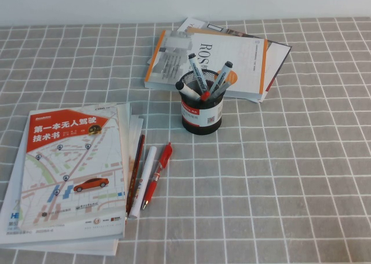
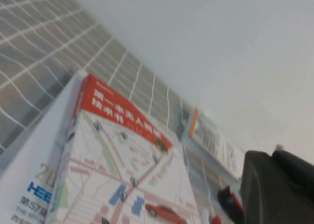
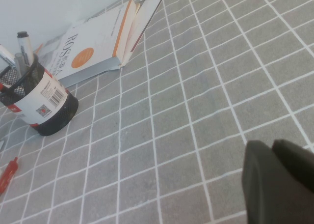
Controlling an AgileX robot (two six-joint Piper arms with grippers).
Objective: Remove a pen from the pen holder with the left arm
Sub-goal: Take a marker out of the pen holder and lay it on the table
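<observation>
A black mesh pen holder (image 1: 202, 105) with a red-and-white label stands mid-table and holds several markers (image 1: 200, 79), tips up. It also appears in the right wrist view (image 3: 41, 103). Neither arm shows in the high view. In the left wrist view my left gripper (image 2: 272, 156) is off to the side of the map-covered book (image 2: 117, 155), shut with nothing in it, well away from the holder. My right gripper (image 3: 273, 144) is shut and empty above bare tablecloth to the holder's right.
A red pen (image 1: 157, 172), a white pen (image 1: 143, 180) and a dark red pen (image 1: 135, 171) lie beside the map-covered books (image 1: 69, 165) at front left. Stacked books (image 1: 226, 55) lie just behind the holder. A grey checked cloth (image 1: 290, 171) covers the table.
</observation>
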